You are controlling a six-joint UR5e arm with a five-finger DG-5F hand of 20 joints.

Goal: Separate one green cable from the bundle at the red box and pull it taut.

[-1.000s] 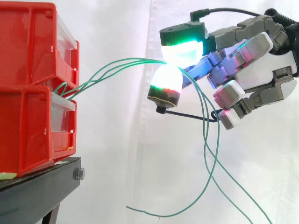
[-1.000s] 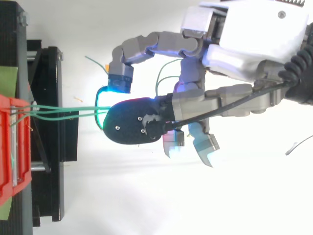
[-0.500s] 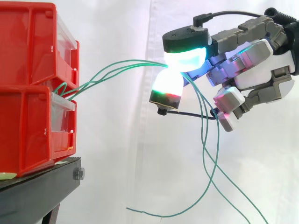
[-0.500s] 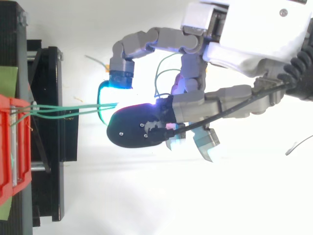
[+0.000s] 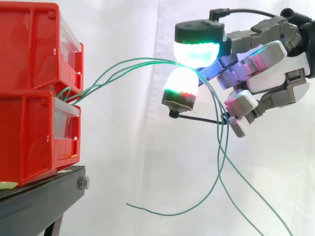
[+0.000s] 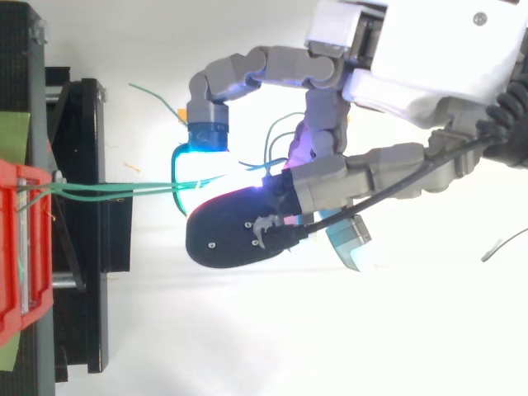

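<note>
Green cables [image 6: 115, 189] arc slack from the red box [image 5: 29, 128]. Your robot hand [image 5: 275, 64] seems to pinch several together, so separating and tautening remain.

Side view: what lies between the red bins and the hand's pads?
Only the green cables, arching from the red bins to the pinching pads of the hand; white curtain behind, seen in the side view.

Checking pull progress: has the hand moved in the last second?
No. In the side view only the fingers shifted slightly right, away from the red bins, pinching the green cables.
</note>
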